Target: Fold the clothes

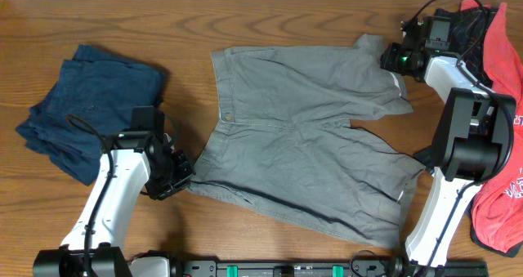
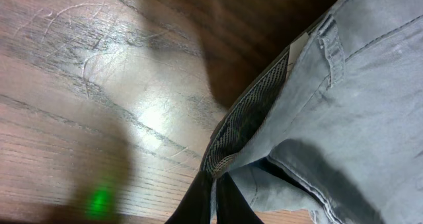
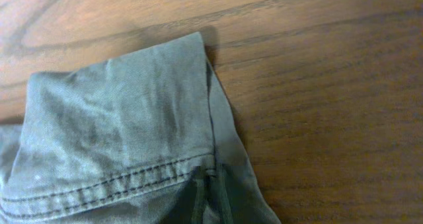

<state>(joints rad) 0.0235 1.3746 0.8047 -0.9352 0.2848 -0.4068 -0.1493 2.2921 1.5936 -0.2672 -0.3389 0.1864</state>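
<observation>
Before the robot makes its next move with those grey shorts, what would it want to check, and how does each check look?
1. Left gripper shut on the grey shorts at a waistband corner: ok.
2. Right gripper shut on a leg hem corner: ok.
3. Shorts spread open on the table: ok, with some creases.
4. Navy garment apart from the shorts: ok, it lies off to the left.
5. Red garment apart from the shorts: ok, but the right arm reaches over it.
6. How many layers of cloth each grip has caught: cannot tell.
</observation>
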